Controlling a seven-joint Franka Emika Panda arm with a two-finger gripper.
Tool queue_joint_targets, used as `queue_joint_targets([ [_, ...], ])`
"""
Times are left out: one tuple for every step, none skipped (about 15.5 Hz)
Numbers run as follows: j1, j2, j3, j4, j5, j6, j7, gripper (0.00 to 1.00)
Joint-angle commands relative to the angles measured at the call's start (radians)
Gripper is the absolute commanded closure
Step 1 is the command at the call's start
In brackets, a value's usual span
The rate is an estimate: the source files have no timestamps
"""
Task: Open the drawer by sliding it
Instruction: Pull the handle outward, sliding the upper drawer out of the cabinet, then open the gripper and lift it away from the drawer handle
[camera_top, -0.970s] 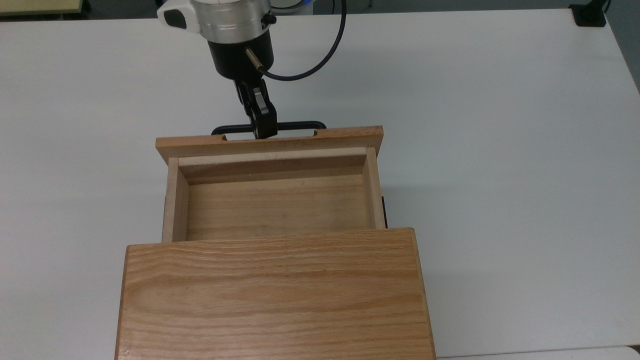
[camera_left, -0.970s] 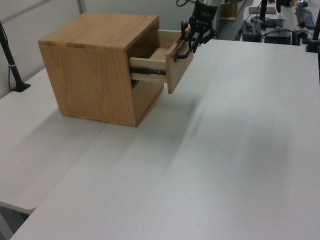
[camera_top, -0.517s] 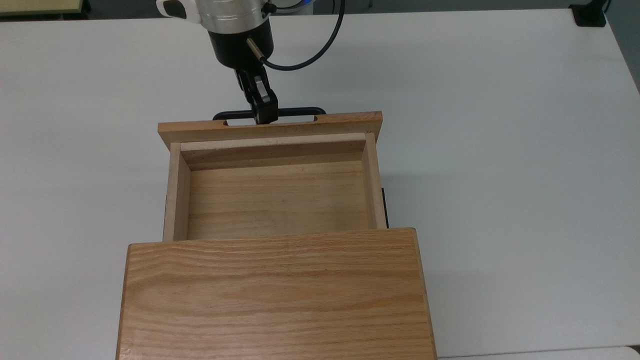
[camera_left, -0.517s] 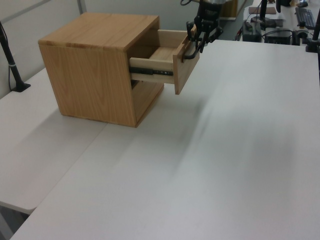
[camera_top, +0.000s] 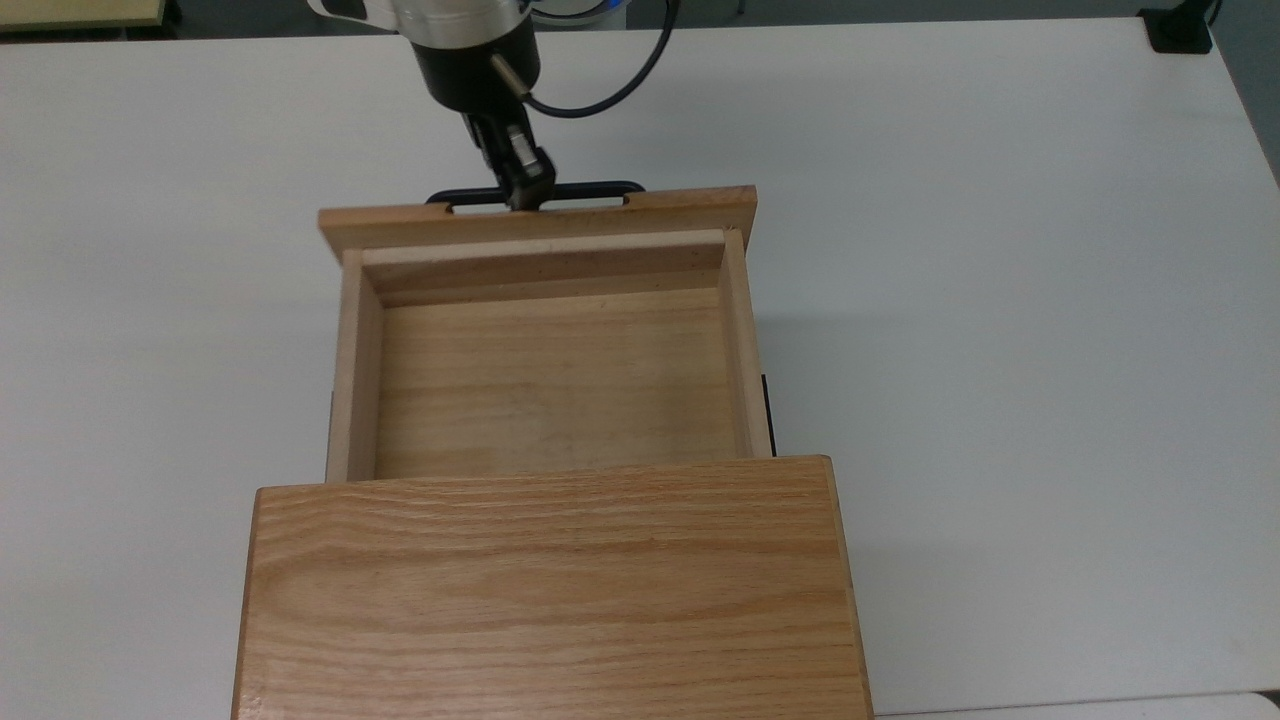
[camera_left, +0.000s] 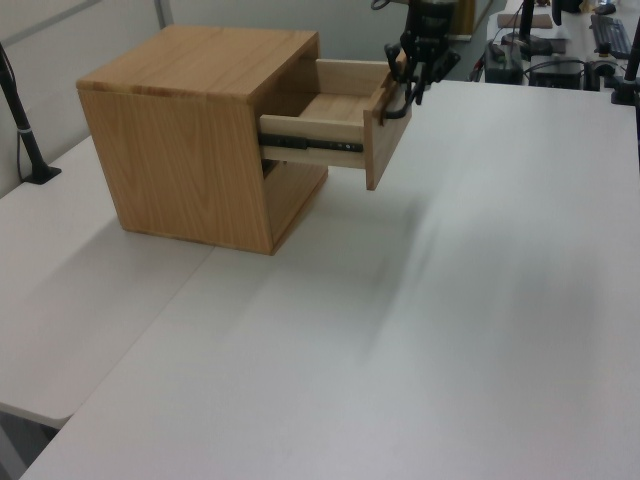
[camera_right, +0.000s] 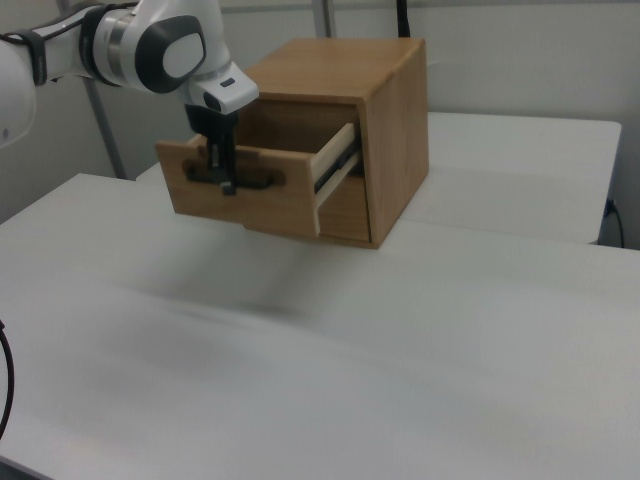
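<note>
- In the top view, reading from the left, we first meet the white table (camera_top: 150, 300), then the drawer (camera_top: 550, 370), which stands far out of the cabinet (camera_top: 550, 590) toward the top view's upper edge. Its floor is bare.
- The handle (camera_top: 590, 187) is a black bar. Its long axis runs left to right in the top view, along the front panel, so it lies across the sliding direction.
- We see the gripper (camera_top: 528, 186) at the middle of this bar, a little to the top view's left of center. It comes down from above, and its fingers are pinched on the handle.
- The drawer body therefore lies behind the gripper, between it and the cabinet. We judge that any further pull must go straight away from the cabinet, at a right angle to the bar.
- In the left view the drawer (camera_left: 335, 125) hangs on its dark rail (camera_left: 310, 145), with the gripper (camera_left: 410, 85) at its front end on the left view's right.
- In the right view the gripper (camera_right: 228, 178) is at the handle (camera_right: 245, 182), on the right view's left of the cabinet (camera_right: 385, 120).
- We think the opening is almost complete.
</note>
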Motion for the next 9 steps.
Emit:
queue_joint_targets([
  [0.001, -0.057, 0.014, -0.050, -0.001, -0.070, -0.099, 0.05],
  [0.001, -0.055, 0.014, -0.048, -0.004, -0.070, -0.099, 0.00],
  [0.002, -0.055, 0.014, -0.048, -0.015, -0.072, -0.098, 0.00],
  [0.005, -0.057, 0.014, -0.048, -0.029, -0.072, -0.098, 0.00],
  [0.004, -0.058, 0.014, -0.047, -0.035, -0.073, -0.098, 0.00],
  [0.002, -0.061, 0.014, -0.045, -0.036, -0.075, -0.101, 0.00],
  [0.001, -0.072, 0.014, -0.041, -0.037, -0.078, -0.107, 0.00],
  [-0.001, -0.089, 0.014, -0.038, -0.037, -0.083, -0.120, 0.00],
  [-0.002, -0.116, 0.011, -0.038, -0.033, -0.095, -0.131, 0.00],
])
